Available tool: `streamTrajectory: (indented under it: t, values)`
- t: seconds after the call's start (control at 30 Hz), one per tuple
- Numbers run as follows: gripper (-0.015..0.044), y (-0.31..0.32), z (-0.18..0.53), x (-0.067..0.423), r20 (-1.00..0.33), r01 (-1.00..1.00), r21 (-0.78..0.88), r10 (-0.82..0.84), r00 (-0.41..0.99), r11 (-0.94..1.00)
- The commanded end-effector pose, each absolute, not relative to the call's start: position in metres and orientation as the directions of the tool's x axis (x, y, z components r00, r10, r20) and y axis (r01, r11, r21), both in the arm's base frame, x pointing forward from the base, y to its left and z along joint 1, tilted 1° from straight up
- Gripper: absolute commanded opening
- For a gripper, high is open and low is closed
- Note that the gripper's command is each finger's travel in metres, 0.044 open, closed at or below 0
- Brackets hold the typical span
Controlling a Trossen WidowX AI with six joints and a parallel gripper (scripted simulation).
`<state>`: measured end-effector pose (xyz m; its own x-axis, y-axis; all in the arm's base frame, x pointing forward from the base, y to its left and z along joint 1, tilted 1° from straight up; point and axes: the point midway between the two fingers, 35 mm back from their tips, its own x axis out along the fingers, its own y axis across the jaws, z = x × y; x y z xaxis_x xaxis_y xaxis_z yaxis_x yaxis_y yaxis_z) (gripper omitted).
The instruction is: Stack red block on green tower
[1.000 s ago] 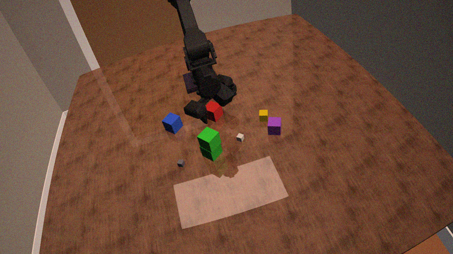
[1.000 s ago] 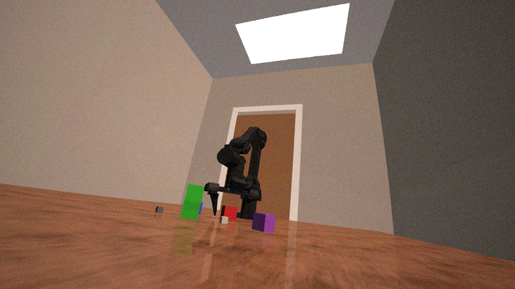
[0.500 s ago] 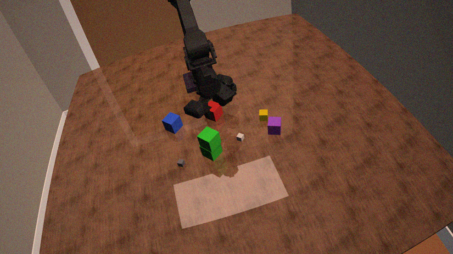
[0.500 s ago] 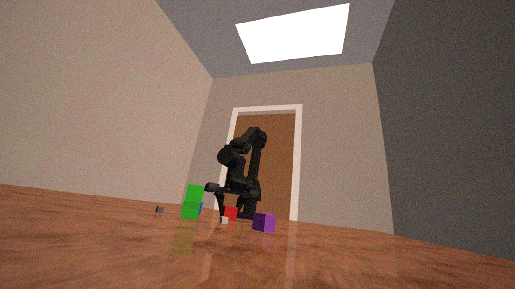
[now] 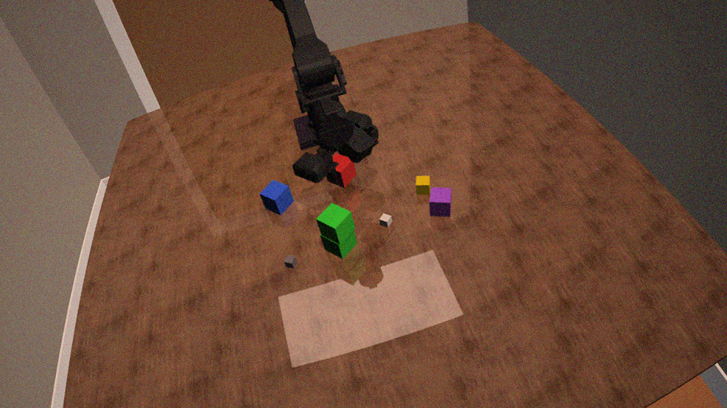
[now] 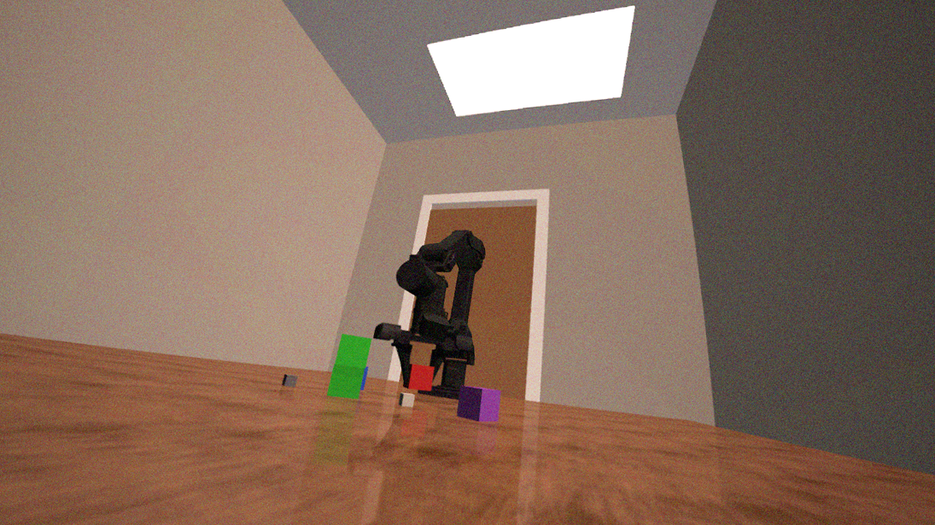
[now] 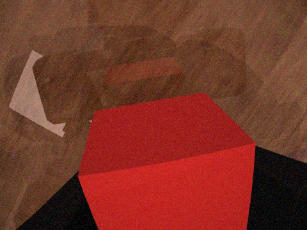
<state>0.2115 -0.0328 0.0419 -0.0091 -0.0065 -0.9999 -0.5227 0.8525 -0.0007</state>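
So the gripper (image 5: 338,165) is clamped half-shut on the red block (image 5: 342,169), ready to carry it to the tower (image 5: 336,229).

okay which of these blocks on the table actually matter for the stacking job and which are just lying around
Job:
red block, held in the gripper
green tower

Lying about:
blue block
yellow block
purple block
white block
grey block

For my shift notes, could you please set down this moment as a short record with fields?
gripper: gripper shut on the red block
red block: lifted just off the table, near the arm
green tower: two blocks, upright, untouched
gap: red block apart from the tower, nothing stacked yet
bystanders: blue block, purple block, yellow block
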Motion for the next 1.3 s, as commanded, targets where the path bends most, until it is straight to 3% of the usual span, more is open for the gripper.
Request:
streamTrajectory:
  t: [0.0, 0.57, 0.83, 1.27]
  values:
    - [0.0, -0.034, 0.06, 0.215, -1.0, -0.522, -0.017, -0.014, 0.009, 0.853]
    - [0.0, -0.032, 0.139, 0.214, -1.0, -0.522, -0.017, -0.014, 0.009, 0.853]
    - [0.0, -0.032, 0.142, 0.215, -1.0, -0.522, -0.017, -0.014, 0.009, 0.853]
    - [0.0, -0.049, 0.154, 0.263, -1.0, -0.522, -0.02, -0.016, 0.013, 0.853]
